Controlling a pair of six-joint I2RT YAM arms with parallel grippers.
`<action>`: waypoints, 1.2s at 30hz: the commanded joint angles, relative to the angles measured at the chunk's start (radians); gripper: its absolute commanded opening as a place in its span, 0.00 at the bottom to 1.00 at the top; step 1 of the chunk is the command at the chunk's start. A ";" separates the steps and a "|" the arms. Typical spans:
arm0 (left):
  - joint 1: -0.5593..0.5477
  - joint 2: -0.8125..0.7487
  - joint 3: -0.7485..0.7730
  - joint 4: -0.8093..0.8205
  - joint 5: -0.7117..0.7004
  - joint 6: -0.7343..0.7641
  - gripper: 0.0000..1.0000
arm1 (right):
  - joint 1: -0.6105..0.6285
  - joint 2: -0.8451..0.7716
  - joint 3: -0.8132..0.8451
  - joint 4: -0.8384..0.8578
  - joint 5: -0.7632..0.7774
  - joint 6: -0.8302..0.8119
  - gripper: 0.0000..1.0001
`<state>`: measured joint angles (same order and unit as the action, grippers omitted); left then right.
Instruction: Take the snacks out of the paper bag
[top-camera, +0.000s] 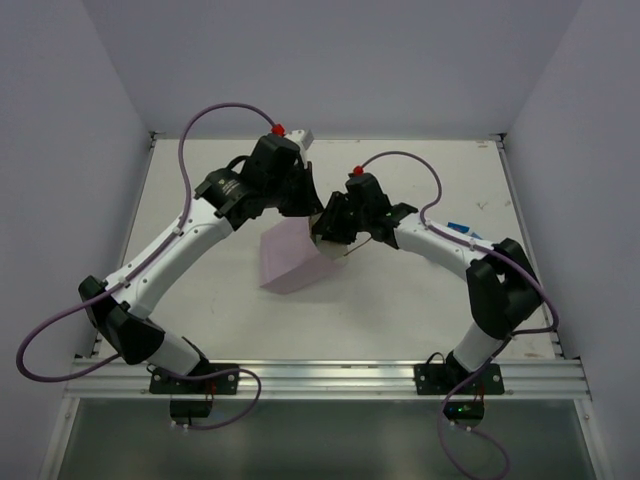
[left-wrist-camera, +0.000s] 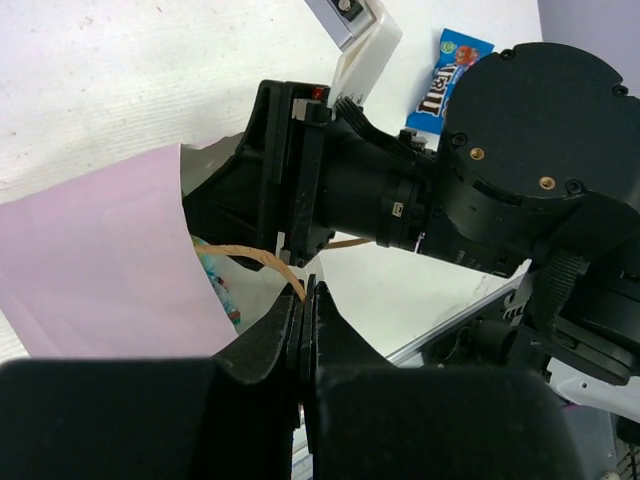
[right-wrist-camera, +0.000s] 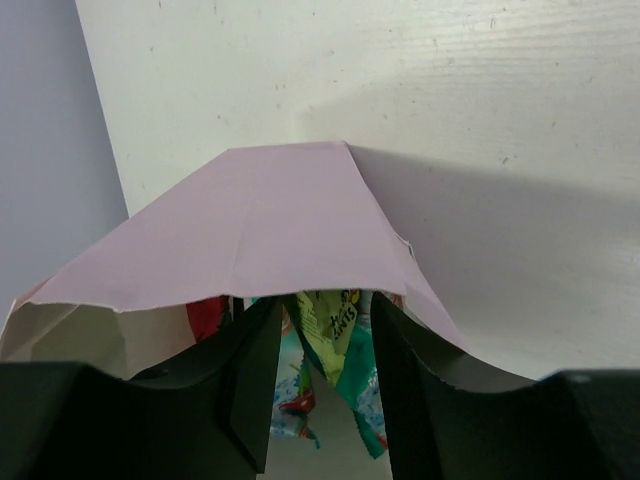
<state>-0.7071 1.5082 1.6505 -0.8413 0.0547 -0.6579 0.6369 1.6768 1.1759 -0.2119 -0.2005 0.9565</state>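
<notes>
The pale lilac paper bag (top-camera: 292, 258) lies tipped at the table's middle, its mouth facing the right arm. My left gripper (left-wrist-camera: 307, 290) is shut on the bag's brown cord handle (left-wrist-camera: 250, 256) at the rim and holds the mouth up. My right gripper (right-wrist-camera: 322, 330) is open with both fingers inside the mouth, on either side of a light green packet (right-wrist-camera: 335, 318). Teal packets (right-wrist-camera: 290, 400) and a red one (right-wrist-camera: 205, 318) lie deeper in the bag (right-wrist-camera: 250, 230). A blue packet (left-wrist-camera: 447, 80) lies on the table outside the bag, just behind the right arm's forearm in the top view (top-camera: 457, 228).
The right arm's wrist (left-wrist-camera: 520, 150) crowds close to my left gripper. Grey walls close the table on three sides. A metal rail (top-camera: 330, 375) runs along the near edge. Bare white table (top-camera: 200, 330) lies left and in front of the bag.
</notes>
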 joint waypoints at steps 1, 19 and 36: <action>0.006 -0.037 0.034 0.005 0.030 0.020 0.00 | 0.006 0.027 0.024 0.071 -0.003 -0.025 0.44; 0.011 -0.081 -0.063 0.025 0.016 0.024 0.00 | 0.044 -0.038 0.123 -0.050 0.081 -0.061 0.00; 0.069 -0.193 -0.251 0.100 0.000 0.050 0.00 | -0.128 -0.385 0.340 -0.576 0.241 -0.142 0.00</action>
<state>-0.6487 1.3582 1.4082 -0.7830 0.0589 -0.6346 0.6285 1.3796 1.4921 -0.6643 -0.0086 0.8322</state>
